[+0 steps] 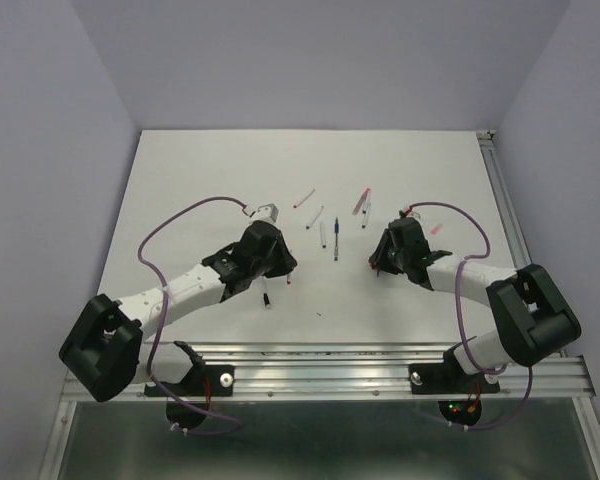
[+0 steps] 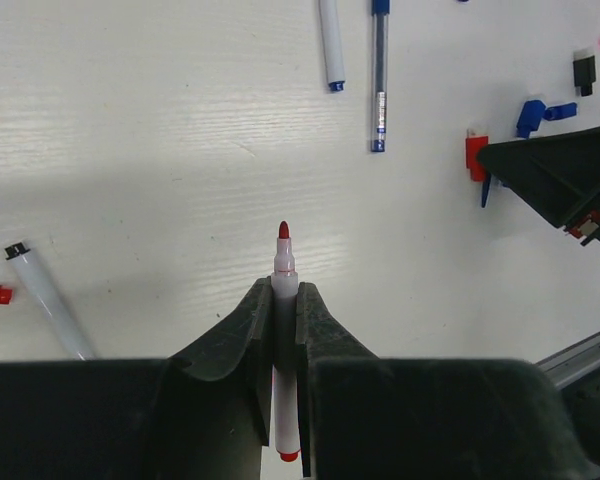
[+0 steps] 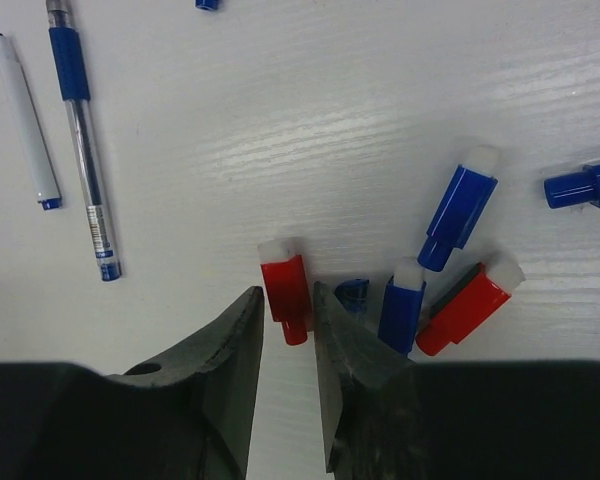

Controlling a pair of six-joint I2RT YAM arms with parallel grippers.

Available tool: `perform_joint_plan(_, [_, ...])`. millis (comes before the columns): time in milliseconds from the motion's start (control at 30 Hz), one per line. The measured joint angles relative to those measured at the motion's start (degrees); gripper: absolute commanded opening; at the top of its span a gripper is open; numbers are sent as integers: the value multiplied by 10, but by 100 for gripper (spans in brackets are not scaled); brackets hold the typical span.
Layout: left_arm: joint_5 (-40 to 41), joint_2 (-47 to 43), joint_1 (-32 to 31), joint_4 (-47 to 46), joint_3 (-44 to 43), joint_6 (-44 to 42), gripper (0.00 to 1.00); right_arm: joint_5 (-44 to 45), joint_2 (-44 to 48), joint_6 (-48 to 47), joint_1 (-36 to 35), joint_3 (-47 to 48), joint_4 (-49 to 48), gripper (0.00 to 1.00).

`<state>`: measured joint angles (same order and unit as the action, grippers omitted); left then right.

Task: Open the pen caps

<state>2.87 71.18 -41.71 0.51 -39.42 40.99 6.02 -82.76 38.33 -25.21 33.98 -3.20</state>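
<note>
My left gripper [image 2: 285,292] is shut on a thin white pen [image 2: 284,262] whose bare red tip [image 2: 283,231] points away from me, well above the table. In the top view this gripper [image 1: 280,270] is left of centre. My right gripper [image 3: 286,293] is open, its fingertips on either side of a red cap [image 3: 284,283] that lies on the table. Beside it lie two blue caps [image 3: 458,208] [image 3: 401,305], another red cap [image 3: 467,303] and a third blue cap [image 3: 585,185]. In the top view the right gripper [image 1: 378,263] is right of centre.
A blue-grip clear pen [image 3: 85,150] and a white pen [image 3: 25,125] lie to the left of the right gripper. A white pen with a black end [image 2: 45,295] lies left of my left gripper. More pens [image 1: 314,217] [image 1: 362,200] lie further back. A black cap [image 2: 584,70] lies near the right arm.
</note>
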Motion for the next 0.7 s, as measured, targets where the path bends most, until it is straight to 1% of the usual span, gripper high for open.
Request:
perform_joint_plan(167, [10, 46, 9, -1, -25, -14, 0, 0, 26, -3, 0, 0, 16, 36])
perform_joint_plan(267, [23, 86, 15, 0, -59, -26, 0, 1, 66, -7, 0, 0, 26, 45])
perform_joint_plan(367, [37, 131, 20, -1, -98, -37, 0, 5, 117, -8, 0, 1, 37, 71])
perform_joint_plan(400, [40, 148, 21, 0, -114, -40, 1, 5, 137, -7, 0, 0, 42, 93])
perform_joint_plan(433, [45, 166, 23, -1, -130, -42, 2, 5, 158, -9, 0, 0, 45, 100])
perform_joint_plan(533, [52, 226, 29, 1, -182, -49, 6, 1, 223, -3, 0, -2, 45, 100])
perform_joint_plan(700, [64, 318, 34, 25, -267, -61, 8, -9, 317, 9, 0, -40, 44, 100])
